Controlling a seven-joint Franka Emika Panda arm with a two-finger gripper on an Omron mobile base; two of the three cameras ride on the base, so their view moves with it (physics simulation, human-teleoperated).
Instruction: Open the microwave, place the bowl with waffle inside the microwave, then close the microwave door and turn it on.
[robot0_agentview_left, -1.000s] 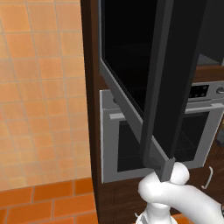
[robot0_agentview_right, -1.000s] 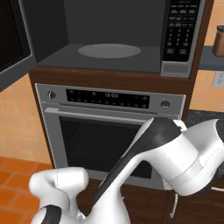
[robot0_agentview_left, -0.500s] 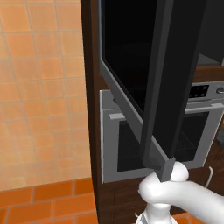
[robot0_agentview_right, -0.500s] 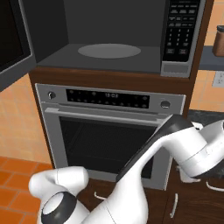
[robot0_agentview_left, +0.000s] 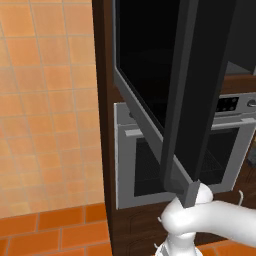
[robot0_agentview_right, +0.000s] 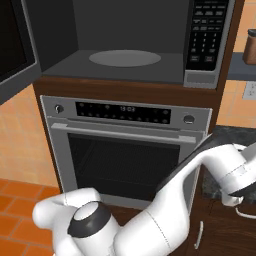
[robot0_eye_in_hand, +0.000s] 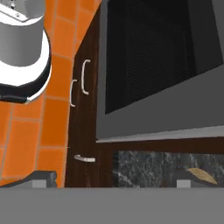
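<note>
Built-in microwave with grey metal frame (robot0_agentview_right: 200, 45), set in dark wood cabinetry above the silver oven with digital panel (robot0_agentview_right: 125, 145): cavity exposed, round grey turntable (robot0_agentview_right: 125, 58) seen inside. Black glass microwave door (robot0_agentview_left: 170, 85) is swung out to the left. Two-finger gripper (robot0_eye_in_hand: 118, 177) is spread wide, nothing grasped, over a dark speckled counter (robot0_eye_in_hand: 148, 168), where a golden-brown waffle edge (robot0_eye_in_hand: 202, 175) is seen.

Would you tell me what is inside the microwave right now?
The microwave stands open, and only its round grey turntable lies on the floor inside. No bowl is in it. The upper part of the cavity is cut off by the picture's top edge.
</note>
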